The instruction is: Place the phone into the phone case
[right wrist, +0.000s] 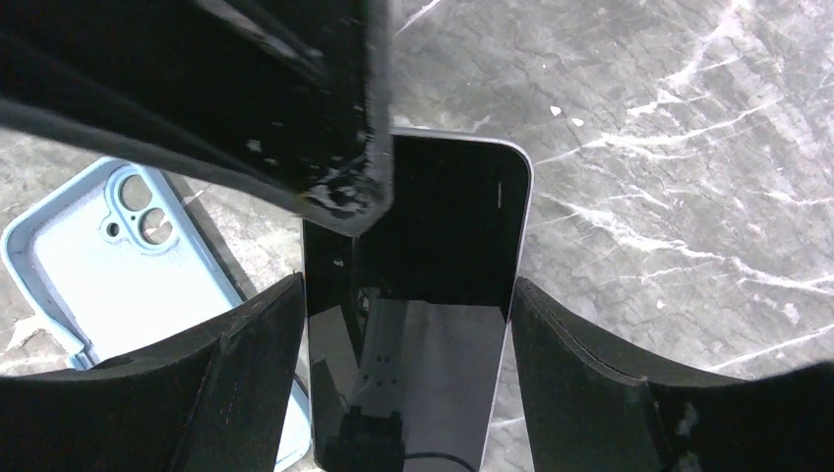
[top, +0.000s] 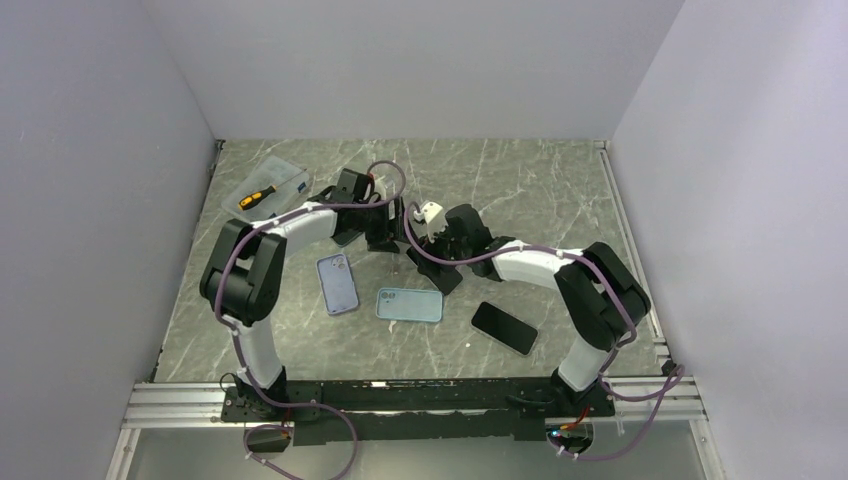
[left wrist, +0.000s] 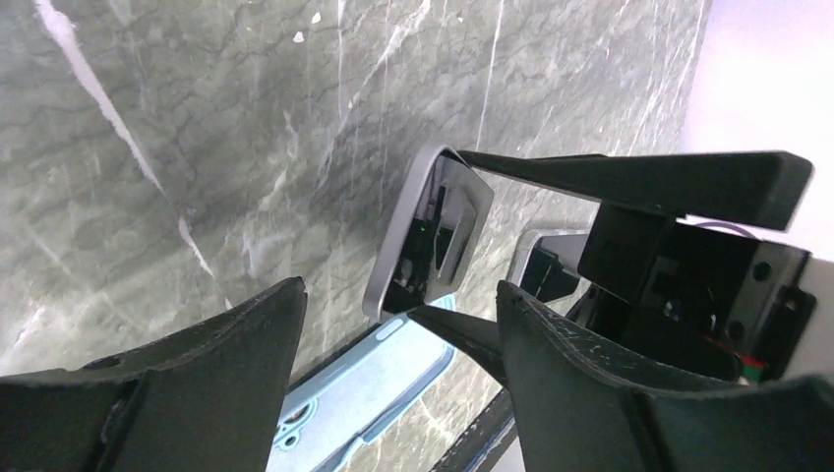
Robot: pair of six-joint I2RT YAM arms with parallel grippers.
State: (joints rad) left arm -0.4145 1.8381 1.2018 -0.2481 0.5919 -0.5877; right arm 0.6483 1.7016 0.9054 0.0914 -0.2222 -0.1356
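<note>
My right gripper (right wrist: 405, 295) is shut on a phone (right wrist: 443, 226) with a black screen and silver edges, holding it by its long sides, tilted above the table. An empty light blue phone case (right wrist: 128, 285) lies open side up just left of it; the case also shows in the top view (top: 410, 304) and the left wrist view (left wrist: 384, 393). My left gripper (left wrist: 398, 295) is open and empty, close to the far end of the held phone (left wrist: 433, 231). One left finger (right wrist: 295, 118) hangs over the phone's top corner. In the top view both grippers meet behind the case, left (top: 385, 238) and right (top: 432, 262).
A lavender phone or case (top: 338, 283) lies left of the blue case. A black phone (top: 503, 327) lies to the right near my right arm. A clear box (top: 268, 187) with an orange-handled tool stands at the back left. Walls enclose three sides.
</note>
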